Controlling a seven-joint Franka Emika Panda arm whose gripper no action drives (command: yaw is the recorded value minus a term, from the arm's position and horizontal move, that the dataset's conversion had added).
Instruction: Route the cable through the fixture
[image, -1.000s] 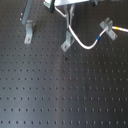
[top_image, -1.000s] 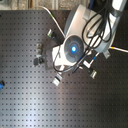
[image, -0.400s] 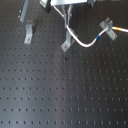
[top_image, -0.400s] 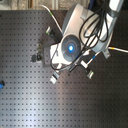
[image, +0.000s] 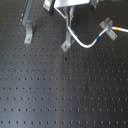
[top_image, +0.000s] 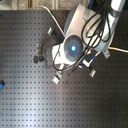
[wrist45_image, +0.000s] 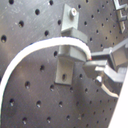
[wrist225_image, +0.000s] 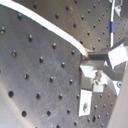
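Note:
In the first exterior view my gripper (image: 68, 20) hangs at the top, just above the fixture (image: 65, 45), a small tilted grey clip on the black board. The gripper is shut on the cable (image: 87, 44), which sags from the fingers and curves to the first exterior view's right. Its blue band (image: 102, 36) and yellow band (image: 118, 30) lie beside a forked bracket. In the first wrist view the cable (wrist45_image: 30, 52) arcs over the top of the fixture (wrist45_image: 65, 65) into the gripper (wrist45_image: 97, 65). The second wrist view shows the cable (wrist225_image: 50, 25) running on through the fingertips (wrist225_image: 102, 57).
A Y-shaped bracket (image: 106, 24) stands at the first exterior view's upper right and a long slim grey bracket (image: 27, 27) at its upper left. In the second exterior view the arm's wrist (top_image: 72, 47) and its black hoses cover the gripper. Small dark parts (top_image: 37, 52) sit beside it.
The arm has shifted only slightly over the fixture. The cable stays gripped, with its coloured bands in about the same place.

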